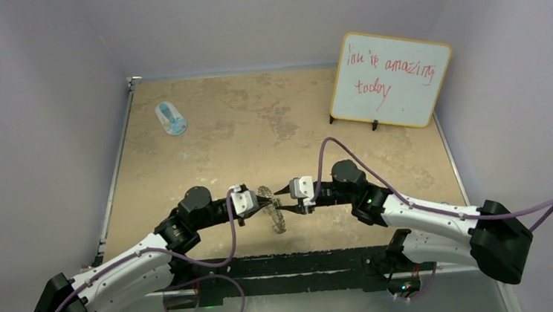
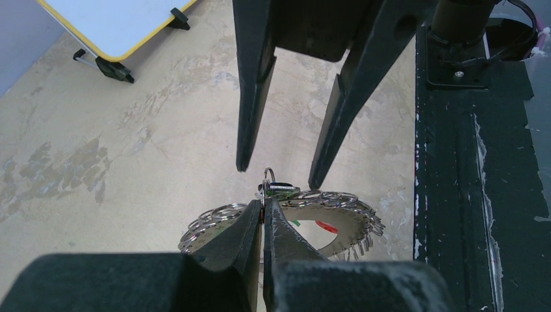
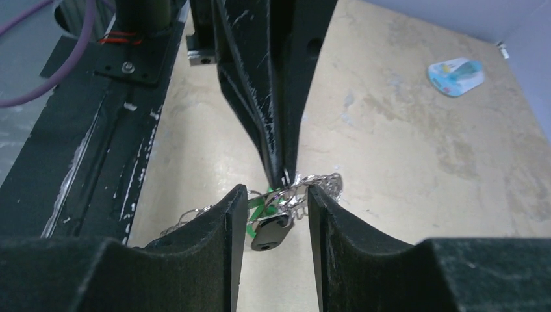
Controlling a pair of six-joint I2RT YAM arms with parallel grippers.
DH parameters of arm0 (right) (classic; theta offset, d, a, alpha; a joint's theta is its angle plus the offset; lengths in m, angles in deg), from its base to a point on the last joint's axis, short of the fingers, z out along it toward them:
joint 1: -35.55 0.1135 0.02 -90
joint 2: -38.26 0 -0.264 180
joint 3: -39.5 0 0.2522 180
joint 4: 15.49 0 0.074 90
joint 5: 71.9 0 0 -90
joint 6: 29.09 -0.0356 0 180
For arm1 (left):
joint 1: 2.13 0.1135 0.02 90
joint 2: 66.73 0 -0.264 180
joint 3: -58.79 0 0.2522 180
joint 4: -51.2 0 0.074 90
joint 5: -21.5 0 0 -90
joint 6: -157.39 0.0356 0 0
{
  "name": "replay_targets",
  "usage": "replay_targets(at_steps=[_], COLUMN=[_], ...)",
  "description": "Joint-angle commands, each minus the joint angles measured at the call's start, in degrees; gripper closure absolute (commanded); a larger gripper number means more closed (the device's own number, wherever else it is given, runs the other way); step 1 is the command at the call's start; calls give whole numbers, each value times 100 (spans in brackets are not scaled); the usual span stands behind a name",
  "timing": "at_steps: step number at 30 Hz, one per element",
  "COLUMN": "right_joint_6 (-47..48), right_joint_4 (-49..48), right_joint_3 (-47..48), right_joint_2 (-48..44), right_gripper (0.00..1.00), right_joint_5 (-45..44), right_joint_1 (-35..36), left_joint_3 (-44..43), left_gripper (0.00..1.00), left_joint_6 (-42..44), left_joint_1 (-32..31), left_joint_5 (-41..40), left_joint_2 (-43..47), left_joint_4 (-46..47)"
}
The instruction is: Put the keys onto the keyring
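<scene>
Left pincer (image 2: 263,209) is pressed fully closed on the rim of the keyring (image 2: 354,218), gripping it among the small wire loops. We see the ring nearly edge-on from above, at about 6 o'clock above the surface (image 1: 256,120), between the two arms.

Right pincer (image 3: 276,190) faces it from 3 o'clock. Its jaws stand partly apart on either side of the ring's rim and clamp nothing that we can see. In its wrist view a black-tagged key (image 3: 269,234) hangs in the gap between its fingers, with a green tag (image 3: 258,207) just beside it. From the left wrist we also make out a red tag (image 2: 325,226) through the ring's central hole.

A blue-and-white oval object (image 1: 171,119) lies at 10 o'clock, well apart. A whiteboard (image 1: 390,78) with red writing stands at 2 o'clock.
</scene>
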Motion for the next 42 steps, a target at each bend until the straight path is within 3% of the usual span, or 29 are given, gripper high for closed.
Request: replay_targets(at_steps=[1, 7, 13, 24, 27, 34, 39, 42], right_joint_6=[206, 78, 49, 4, 36, 71, 79, 95], right_joint_4=[-358, -788, -881, -1084, -1115, -1133, -1088, -953], right_joint_3=[189, -21, -4, -20, -5, 76, 123, 139], right_joint_2=[200, 221, 433, 802, 879, 958, 986, 939], right_gripper=[58, 58, 69, 71, 78, 84, 100, 100], right_joint_5=[428, 689, 1001, 1412, 1518, 1645, 1700, 1649], right_joint_1=[-49, -283, -443, -615, -634, -652, -661, -663], left_joint_3=[-30, -56, -56, -68, -74, -74, -74, -70], left_gripper=[100, 100, 100, 100, 100, 100, 100, 100], left_joint_6=[117, 139, 165, 148, 148, 139, 139, 139], left_joint_1=[-22, -20, -20, -20, -20, -20, -20, -20], left_joint_5=[151, 151, 168, 194, 204, 212, 212, 205], left_joint_2=[104, 167, 185, 238, 236, 224, 211, 212], left_joint_4=[444, 370, 364, 346, 346, 346, 333, 320])
